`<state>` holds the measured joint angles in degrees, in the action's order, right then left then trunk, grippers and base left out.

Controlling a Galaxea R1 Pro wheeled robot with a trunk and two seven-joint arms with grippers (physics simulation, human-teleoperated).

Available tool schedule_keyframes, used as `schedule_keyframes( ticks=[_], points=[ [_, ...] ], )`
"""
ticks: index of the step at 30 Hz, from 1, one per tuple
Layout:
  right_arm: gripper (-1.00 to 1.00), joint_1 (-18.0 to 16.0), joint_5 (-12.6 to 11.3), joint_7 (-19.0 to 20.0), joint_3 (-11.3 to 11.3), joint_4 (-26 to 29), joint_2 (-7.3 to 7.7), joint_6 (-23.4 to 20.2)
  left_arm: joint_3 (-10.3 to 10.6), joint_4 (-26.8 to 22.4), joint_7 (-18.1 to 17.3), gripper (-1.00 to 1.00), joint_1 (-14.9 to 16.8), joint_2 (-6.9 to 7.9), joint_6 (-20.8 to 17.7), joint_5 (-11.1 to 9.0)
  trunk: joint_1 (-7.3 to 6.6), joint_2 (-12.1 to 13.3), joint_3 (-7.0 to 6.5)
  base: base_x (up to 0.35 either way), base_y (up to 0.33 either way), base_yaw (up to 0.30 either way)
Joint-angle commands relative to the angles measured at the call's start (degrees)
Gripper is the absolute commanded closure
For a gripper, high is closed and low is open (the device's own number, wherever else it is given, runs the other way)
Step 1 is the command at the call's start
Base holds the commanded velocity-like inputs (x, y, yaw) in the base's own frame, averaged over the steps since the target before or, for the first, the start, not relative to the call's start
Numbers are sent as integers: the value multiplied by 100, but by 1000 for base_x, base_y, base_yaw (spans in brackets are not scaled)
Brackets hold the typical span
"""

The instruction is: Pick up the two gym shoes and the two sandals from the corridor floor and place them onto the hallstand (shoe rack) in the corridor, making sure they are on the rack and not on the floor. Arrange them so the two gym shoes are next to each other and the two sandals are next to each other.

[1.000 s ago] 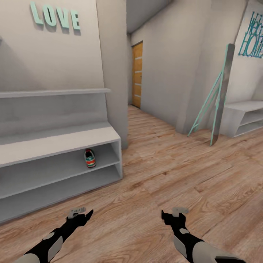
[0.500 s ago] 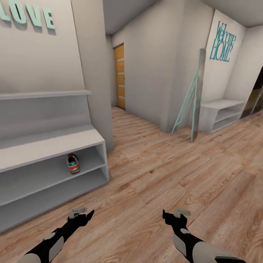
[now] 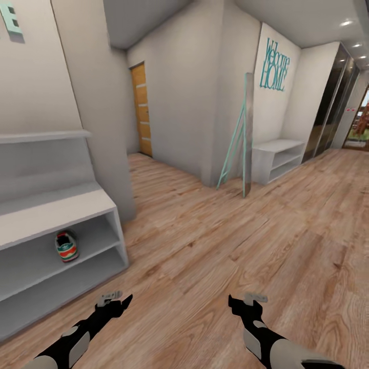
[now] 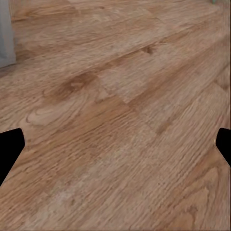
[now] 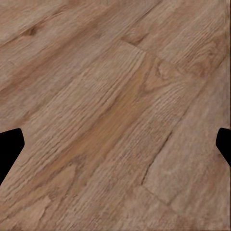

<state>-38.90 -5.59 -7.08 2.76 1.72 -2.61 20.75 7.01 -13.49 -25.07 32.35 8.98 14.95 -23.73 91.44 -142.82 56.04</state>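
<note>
1 small white gym shoe with green side stripes and red accents (image 3: 66,246) stands on the upper open tier of the wide, low pale-grey hallstand (image 3: 56,205), at the left of the head view, heel end outward. The second gym shoe and the 2 dark brown sandals are not located in these frames. The light brown wood-plank corridor floor (image 3: 246,241) runs across the centre and right of that view.

Handling, as a judgement: the shoe looks light and fairly stiff in the sole, soft at the upper, not fragile. A hold across the heel collar or over the sides at mid-length should be secure; the smooth toe cap could slip.

The black left gripper (image 3: 114,299), lower left of the head view, and the black right gripper (image 3: 246,301), lower centre-right, both hang above bare floor. In each wrist view the dark fingertips (image 4: 10,147) (image 5: 10,144) sit at opposite frame edges with planks between: both spread wide, holding and touching nothing.
</note>
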Motion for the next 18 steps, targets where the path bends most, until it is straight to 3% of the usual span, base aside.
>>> schedule_keyframes(
  ticks=[1, 12, 18],
  points=[
    [-100, -4, -39, 14, 23, -5, -3, 26, 47, 7, -9, -100, 4, 1, 26, -53, 2, -2, 1, 275, -141, -286],
    [-100, -4, -46, 14, 23, -5, -3, 26, 46, 13, -7, -100, 3, -29, 26, -53, 2, -2, -48, 295, -147, -286],
    [-100, -4, -187, 14, 25, -2, -3, 26, 46, 13, -7, -100, 5, -59, 26, -53, 2, -2, -73, 307, -147, -286]
  ],
)
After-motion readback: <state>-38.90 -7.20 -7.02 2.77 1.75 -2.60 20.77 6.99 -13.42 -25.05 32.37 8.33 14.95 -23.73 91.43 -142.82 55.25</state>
